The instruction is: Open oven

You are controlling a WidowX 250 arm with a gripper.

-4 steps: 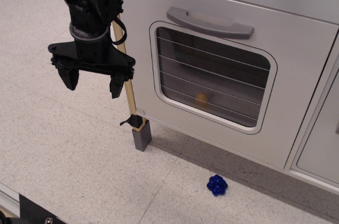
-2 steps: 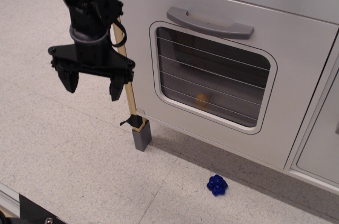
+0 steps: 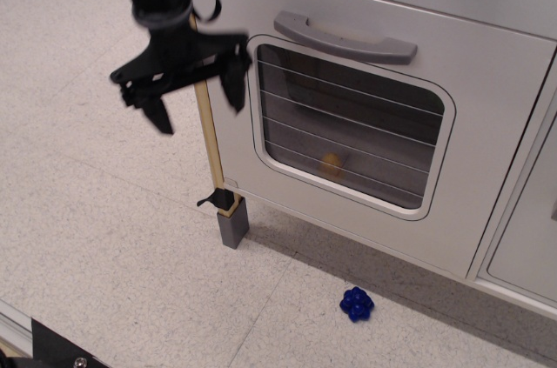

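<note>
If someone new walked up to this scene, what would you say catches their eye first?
Most likely the black gripper, jaws spread wide and empty, tilted in front of the upper left of the oven, left of its grey bar handle. The door is shut, and a small yellowish object shows behind the wire-lined window. On the floor below sits a bright blue toy.

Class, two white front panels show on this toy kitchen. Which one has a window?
The oven door: it has a rounded wire-lined window and a grey bar handle. The cabinet panel at right is plain, without a window.
</note>
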